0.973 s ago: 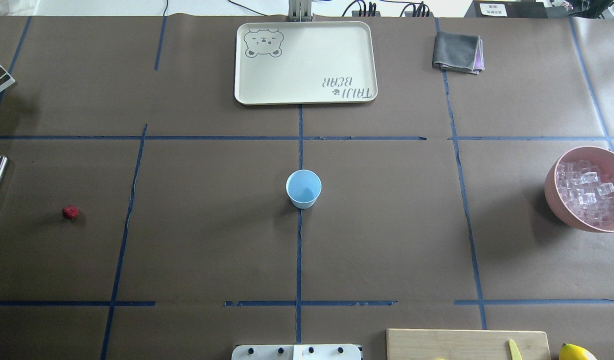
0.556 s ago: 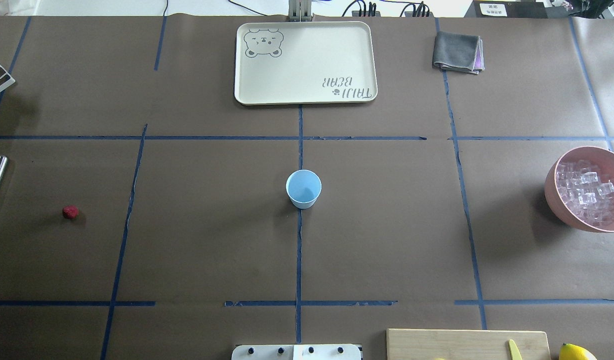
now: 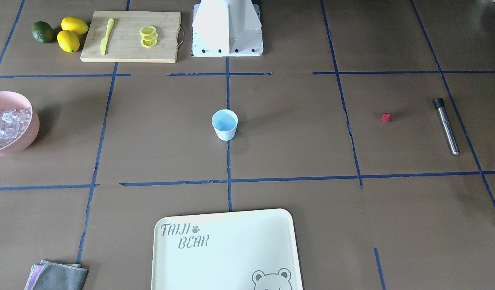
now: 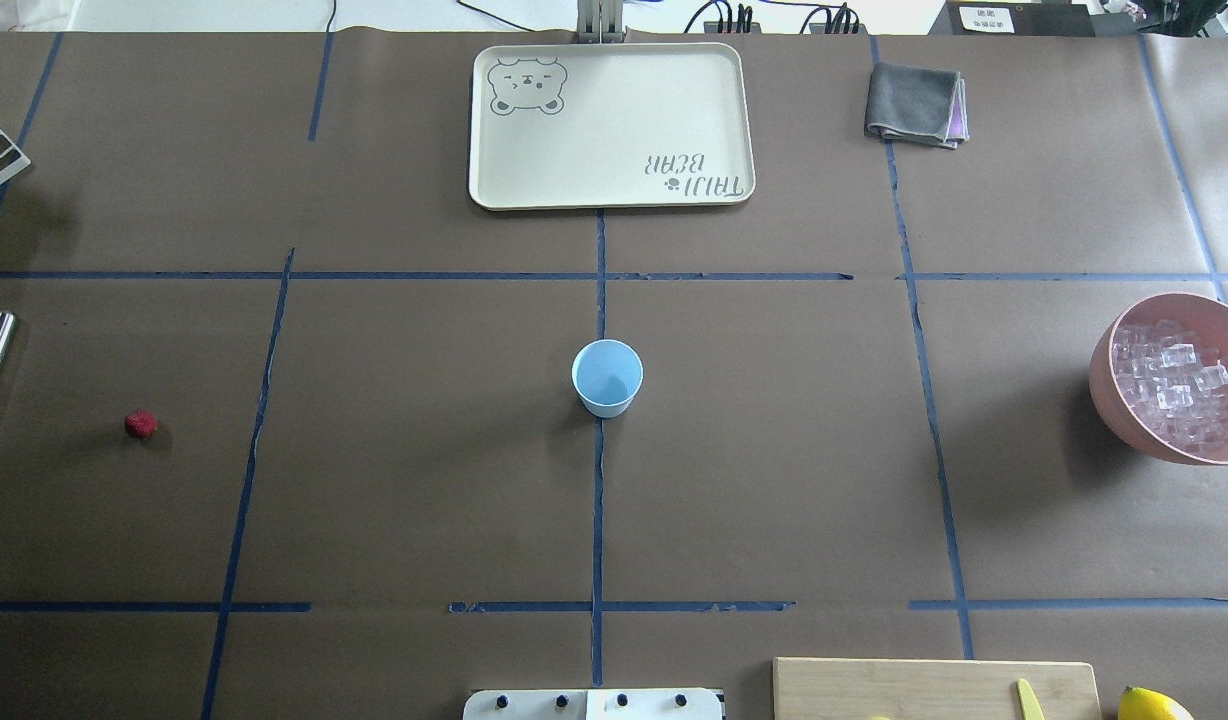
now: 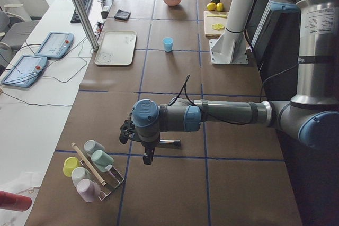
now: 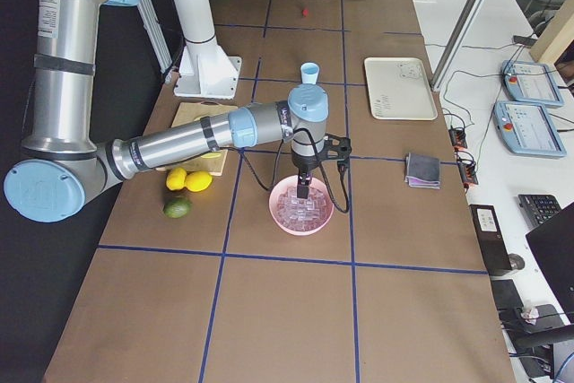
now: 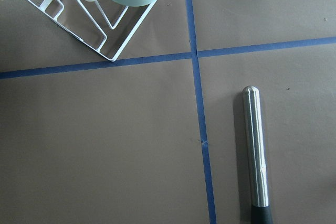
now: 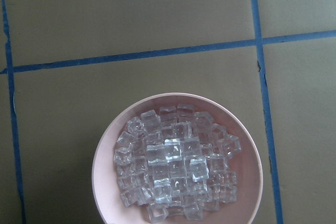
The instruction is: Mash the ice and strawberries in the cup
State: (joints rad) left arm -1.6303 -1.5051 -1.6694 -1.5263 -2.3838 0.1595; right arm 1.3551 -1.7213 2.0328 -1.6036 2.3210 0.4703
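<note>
The right gripper (image 6: 304, 190) hangs pointing down over the pink bowl (image 8: 251, 178). It shows only in the side view, so I cannot tell whether its fingers are spread or closed. The same goes for the left gripper (image 5: 144, 157), which points down at the table's far left end between the wire cup rack (image 7: 111, 57) and the steel muddler (image 7: 255, 150). The ice (image 8: 176, 163) is heaped in the bowl as many small glassy cubes. They are probably hard, slick and loosely stacked, so a cube on top of the pile, pinched across two flat faces, looks the safest hold, and its neighbours may shift. The strawberry (image 4: 141, 424) lies alone on the brown paper, near the muddler and well apart from the cup (image 4: 607, 377). It looks soft and bumpy, so it calls for a light pinch across its width, since it could roll or bruise. The cup stands upright at the table's centre on a blue tape line, with nothing visible inside. It is likely light and easy to tip, so drops should come from straight above its mouth. The muddler, a smooth rigid rod, may roll and is best taken mid-shaft. The bowl's raised rim is the edge to clear on the way out, and the rack crowds the left gripper's outer side. Between bowl, cup and berry the overhead view shows only bare paper. The tray (image 4: 614, 130), folded cloth (image 4: 914, 103) and cutting board (image 3: 130, 36) sit off those paths.
</note>
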